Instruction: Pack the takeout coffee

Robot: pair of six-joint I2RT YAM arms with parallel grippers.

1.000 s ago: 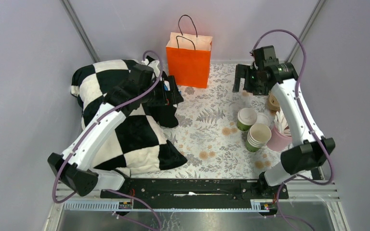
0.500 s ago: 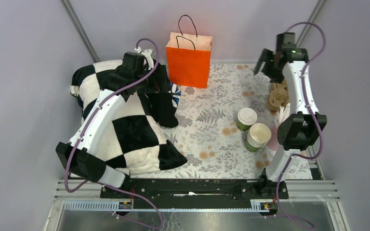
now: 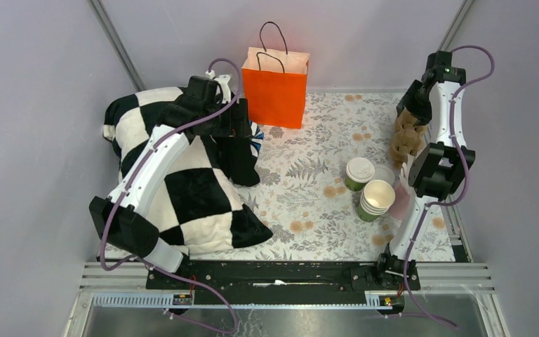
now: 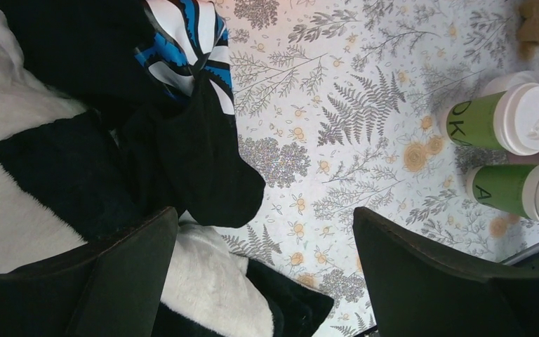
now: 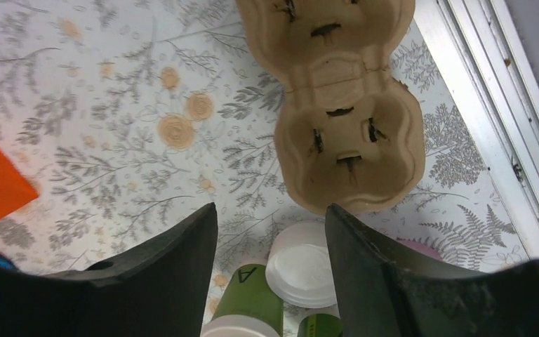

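Tool on right point(image 5: 268, 217): parted, empty, hovers over pulp cup carrier point(image 5: 347, 140) at right edge of desk point(image 5: 98, 140); left tool point(image 4: 265, 217) wide, empty.

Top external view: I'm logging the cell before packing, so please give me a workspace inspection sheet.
Surface: floral cloth, flat.
Job's things: lidded cup upright beside cup stack; cardboard carrier; orange bag upright at back.
Clutter: checkered blanket, loose white lid.
Grippers: left gripper open, empty; right gripper open, empty, near carrier.
Cables: purple cables along both arms.
Surroundings: grey walls.
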